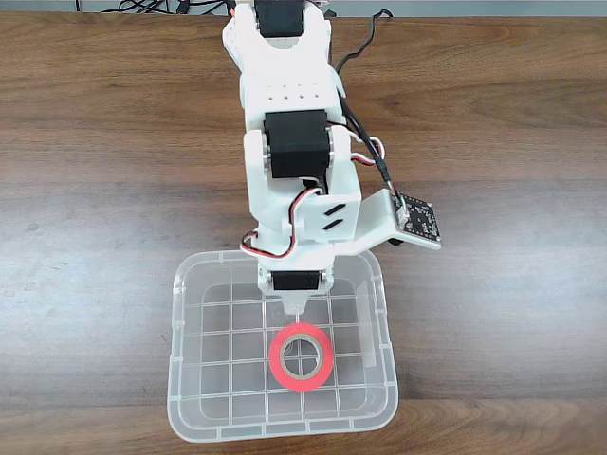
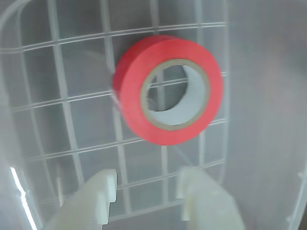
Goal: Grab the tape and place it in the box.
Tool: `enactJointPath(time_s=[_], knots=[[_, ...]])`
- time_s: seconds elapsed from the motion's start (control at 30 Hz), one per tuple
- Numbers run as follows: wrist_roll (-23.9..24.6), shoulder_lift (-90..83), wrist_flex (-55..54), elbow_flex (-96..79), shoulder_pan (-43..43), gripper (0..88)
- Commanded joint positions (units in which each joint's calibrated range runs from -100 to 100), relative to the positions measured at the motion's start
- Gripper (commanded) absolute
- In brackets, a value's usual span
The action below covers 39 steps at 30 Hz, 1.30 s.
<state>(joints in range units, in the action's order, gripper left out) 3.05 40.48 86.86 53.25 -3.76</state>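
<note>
**benchbot_42:** Looking at this one, the tape (image 1: pixel 301 356) is lying flat on the grid bottom of the box (image 1: pixel 186 379), roughly centred left to right and toward the near end in the fixed view. The pincer (image 2: pixel 146 191) is nearly shut with nothing between its fingers (image 2: pixel 98 199), and in the wrist view the roll (image 2: pixel 168 89) sits apart from the tips, not touching either one. So I'd judge the drop is done and what's left is just backing out cleanly.

**servo_sam:** Agreed. If it were my rig, I'd lift straight up first before swinging anywhere. The tips are down inside the walls, so any sideways move risks catching the rim and dragging the whole bin across the worktop (image 1: pixel 95 142). That clear plastic looks light, so it would probably slide easily.

**benchbot_42:** Good point. Keep the jaws from shutting further on the way up too. Closing them fully now gains nothing, and a finger could nick the roll and flip it on edge.

**servo_sam:** Pose-wise, the arm (image 1: pixel 285 114) reaches down the middle of the fixed view from the top edge, stretched forward over the wood, with the wrist pitched down so the tip dips over the far wall of the bin. The little camera board (image 1: pixel 415 218) sticks out to the right side of the wrist in that view. Cables look slack, nothing snagged that I can see.
</note>
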Motion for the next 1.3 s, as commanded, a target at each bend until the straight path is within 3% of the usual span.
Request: enactJointPath(time_s=[0.0,0.37,0.87,1.27], knots=[[0.1,-6.4,5.5,5.0,1.8,1.3],[-0.5,-25.7,13.1,0.7,1.3,1.3],[-3.3,-69.0,12.7,-55.7,1.0,1.3],[-3.5,-93.8,-12.8,-109.2,-1.4,1.3]])
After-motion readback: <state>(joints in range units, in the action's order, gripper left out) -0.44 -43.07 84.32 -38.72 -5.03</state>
